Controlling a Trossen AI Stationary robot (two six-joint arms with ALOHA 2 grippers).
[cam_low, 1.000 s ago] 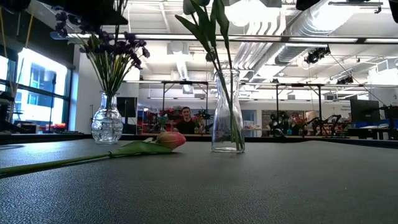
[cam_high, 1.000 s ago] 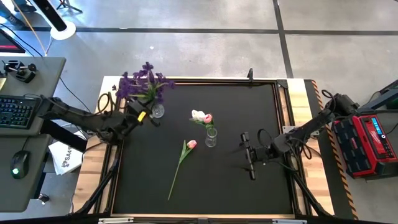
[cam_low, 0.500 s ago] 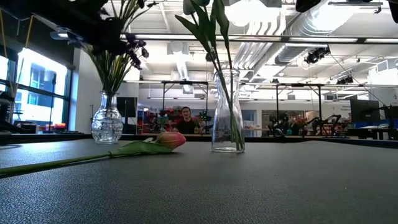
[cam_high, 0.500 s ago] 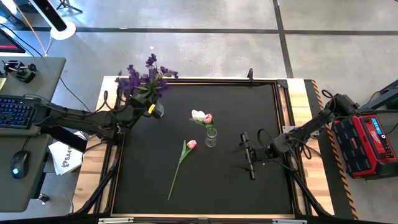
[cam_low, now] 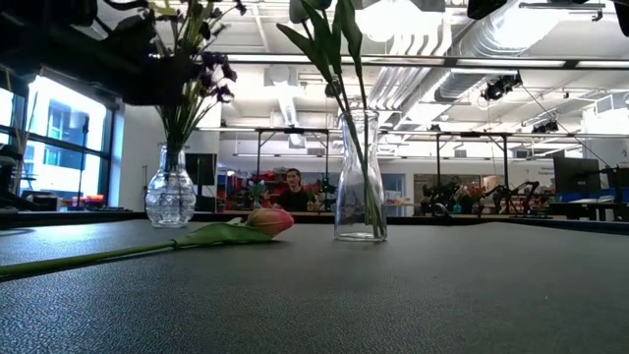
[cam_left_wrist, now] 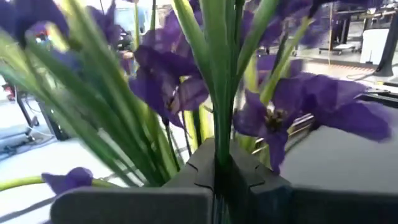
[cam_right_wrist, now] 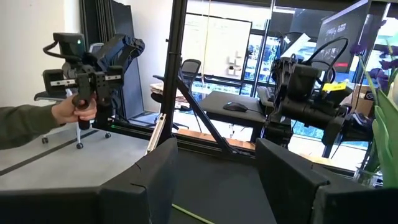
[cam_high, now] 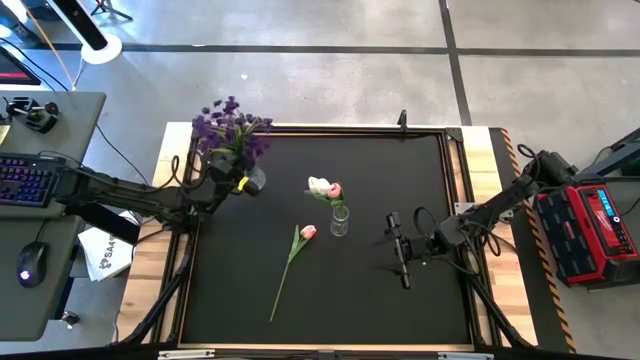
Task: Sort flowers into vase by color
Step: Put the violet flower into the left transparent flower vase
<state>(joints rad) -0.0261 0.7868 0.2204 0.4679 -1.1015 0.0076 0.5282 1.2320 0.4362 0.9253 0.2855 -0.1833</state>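
Purple flowers [cam_high: 232,125] stand with their green stems in a round glass vase [cam_low: 169,195] at the table's far left. My left gripper [cam_left_wrist: 219,177] is beside that vase [cam_high: 254,179], just above its neck, shut on the stems. A tall glass vase [cam_high: 340,220] near the table's middle holds a white and a pink tulip [cam_high: 325,187]. One pink tulip [cam_high: 308,232] lies flat on the mat in front of it, stem toward the near edge. My right gripper [cam_high: 398,250] is open, low over the mat to the right of the tall vase. My left gripper pinches the purple flowers' green stems [cam_left_wrist: 221,146] between its two fingers [cam_left_wrist: 198,169], below the blooms and above the vase's neck. It comes from the table's left side. The stems stand about upright, with their lower ends inside the round vase [cam_low: 172,162].
A raised frame [cam_high: 455,200] runs around the black mat. A desk with a keyboard [cam_high: 25,180] is left of the table and a red case [cam_high: 590,230] is right of it. A person's hand holds a handheld device [cam_right_wrist: 71,106] beyond the table. A person sits far behind [cam_low: 293,189].
My left gripper has shifted a little toward the round vase, still shut on the stems, and now shows lower and larger in the low view. The purple blooms have swung toward the far edge and drawn together over the vase. The stems' lower ends stayed in the vase.
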